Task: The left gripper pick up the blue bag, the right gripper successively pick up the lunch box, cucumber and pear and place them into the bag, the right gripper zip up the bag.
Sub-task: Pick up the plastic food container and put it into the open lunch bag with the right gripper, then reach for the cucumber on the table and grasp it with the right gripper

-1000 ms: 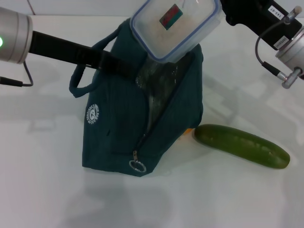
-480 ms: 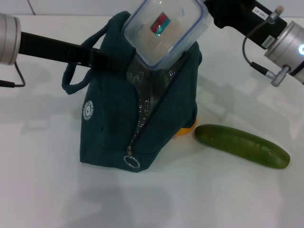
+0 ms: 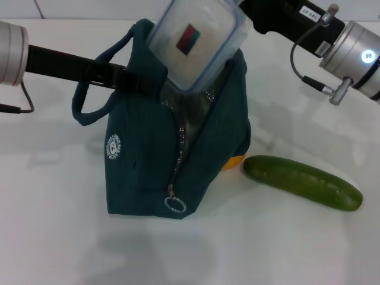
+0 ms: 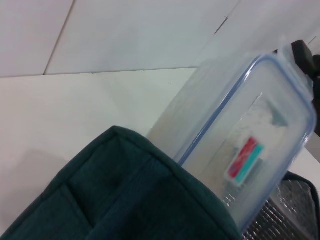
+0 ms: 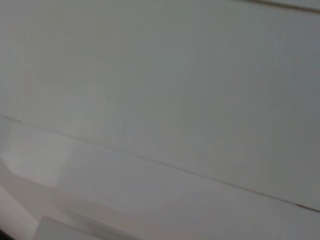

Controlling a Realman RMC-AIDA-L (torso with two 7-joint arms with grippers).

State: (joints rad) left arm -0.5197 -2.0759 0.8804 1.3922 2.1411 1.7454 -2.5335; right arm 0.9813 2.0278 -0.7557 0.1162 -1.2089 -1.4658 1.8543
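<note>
The blue bag (image 3: 148, 160) stands on the white table with its zip open and its silver lining showing. My left gripper (image 3: 139, 80) is shut on the bag's top edge near the handle and holds it up. My right gripper (image 3: 248, 13) is shut on the upper end of the clear lunch box (image 3: 193, 44), which is tilted with its lower end inside the bag's mouth. The left wrist view shows the lunch box (image 4: 240, 150) above the bag's rim (image 4: 115, 200). The cucumber (image 3: 303, 181) lies to the right of the bag. The pear (image 3: 235, 160) peeks out behind the bag's right corner, mostly hidden.
The zip pull ring (image 3: 174, 205) hangs at the bag's front bottom corner. The bag's loop handle (image 3: 89, 104) sticks out to the left. The right wrist view shows only a pale wall.
My right gripper has moved the lunch box left and down, so its lower end has gone into the bag's mouth. The bag has shifted slightly in my left gripper.
</note>
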